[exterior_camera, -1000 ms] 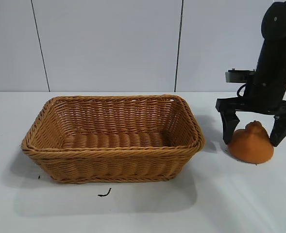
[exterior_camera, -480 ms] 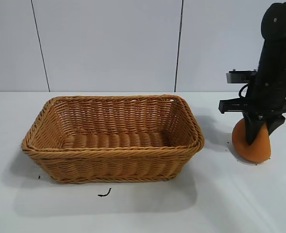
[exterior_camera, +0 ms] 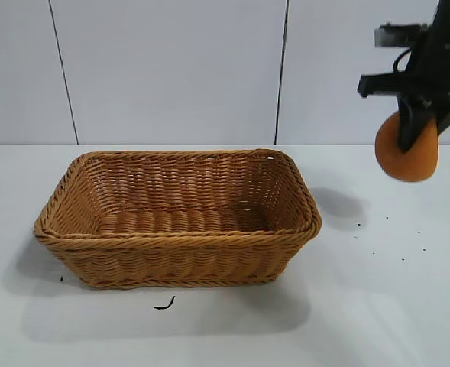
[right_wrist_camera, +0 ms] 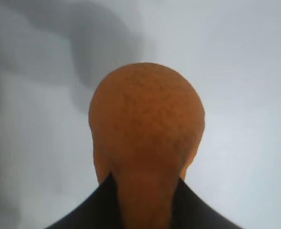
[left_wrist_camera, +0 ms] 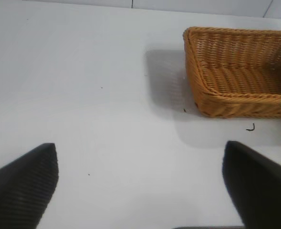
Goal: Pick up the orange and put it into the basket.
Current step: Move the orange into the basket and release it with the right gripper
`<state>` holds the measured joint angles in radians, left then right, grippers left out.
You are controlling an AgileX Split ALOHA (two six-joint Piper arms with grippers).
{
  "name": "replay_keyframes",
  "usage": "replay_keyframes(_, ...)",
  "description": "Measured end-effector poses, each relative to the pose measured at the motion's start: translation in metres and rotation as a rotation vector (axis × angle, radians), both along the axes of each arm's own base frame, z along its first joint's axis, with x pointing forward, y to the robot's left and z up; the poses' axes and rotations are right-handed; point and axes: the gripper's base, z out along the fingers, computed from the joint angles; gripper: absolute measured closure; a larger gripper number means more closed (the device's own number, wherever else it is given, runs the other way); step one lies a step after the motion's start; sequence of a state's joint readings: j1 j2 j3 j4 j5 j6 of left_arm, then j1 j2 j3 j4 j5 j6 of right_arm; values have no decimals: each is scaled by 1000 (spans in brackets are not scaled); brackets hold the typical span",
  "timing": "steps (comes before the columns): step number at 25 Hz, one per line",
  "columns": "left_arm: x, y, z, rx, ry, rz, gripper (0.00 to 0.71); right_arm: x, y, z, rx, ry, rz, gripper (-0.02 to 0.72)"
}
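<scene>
The orange (exterior_camera: 408, 157) hangs in the air at the far right, well above the table, with my right gripper (exterior_camera: 414, 130) shut on its upper part. In the right wrist view the orange (right_wrist_camera: 147, 129) fills the middle, its neck pinched between the two dark fingers (right_wrist_camera: 92, 210). The tan wicker basket (exterior_camera: 179, 238) stands on the table to the left of the orange and lower down. The left gripper (left_wrist_camera: 140, 179) is open over bare table, its fingers (left_wrist_camera: 26, 183) far apart, with the basket (left_wrist_camera: 212, 102) some way ahead of it.
White table top with a small dark scrap (exterior_camera: 164, 304) in front of the basket. A pale panelled wall (exterior_camera: 171, 69) stands behind. The orange's shadow (exterior_camera: 339, 205) lies on the table right of the basket.
The right gripper closed on the orange where it lay on the table and has lifted it high into the air. The basket has not moved.
</scene>
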<state>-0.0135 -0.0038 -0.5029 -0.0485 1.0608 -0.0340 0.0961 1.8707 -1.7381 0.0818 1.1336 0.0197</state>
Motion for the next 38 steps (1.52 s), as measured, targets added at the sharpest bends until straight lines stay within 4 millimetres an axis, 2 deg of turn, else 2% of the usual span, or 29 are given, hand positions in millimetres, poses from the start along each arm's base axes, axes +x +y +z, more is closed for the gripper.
replay_keyframes(6, 0, 0, 0, 0, 0, 0, 37, -2, 22, 9, 66, -13, 65, 593)
replay_keyframes(7, 0, 0, 0, 0, 0, 0, 37, -5, 40, 9, 66, -11, 113, 593)
replay_keyframes(18, 0, 0, 0, 0, 0, 0, 37, -40, 155, 12, 95, -91, 399, 594)
replay_keyframes(21, 0, 0, 0, 0, 0, 0, 37, -47, 183, 5, 109, -116, 457, 594)
replay_keyframes(25, 0, 0, 0, 0, 0, 0, 37, -44, 206, -25, 96, -82, 493, 594)
replay_keyframes(28, 0, 0, 0, 0, 0, 0, 37, -36, 217, -57, 78, -31, 499, 594)
replay_keyframes(34, 0, 0, 0, 0, 0, 0, 37, -25, 225, -119, 41, 89, 478, 594)
replay_keyframes(38, 0, 0, 0, 0, 0, 0, 37, -21, 228, -147, 25, 133, 473, 594)
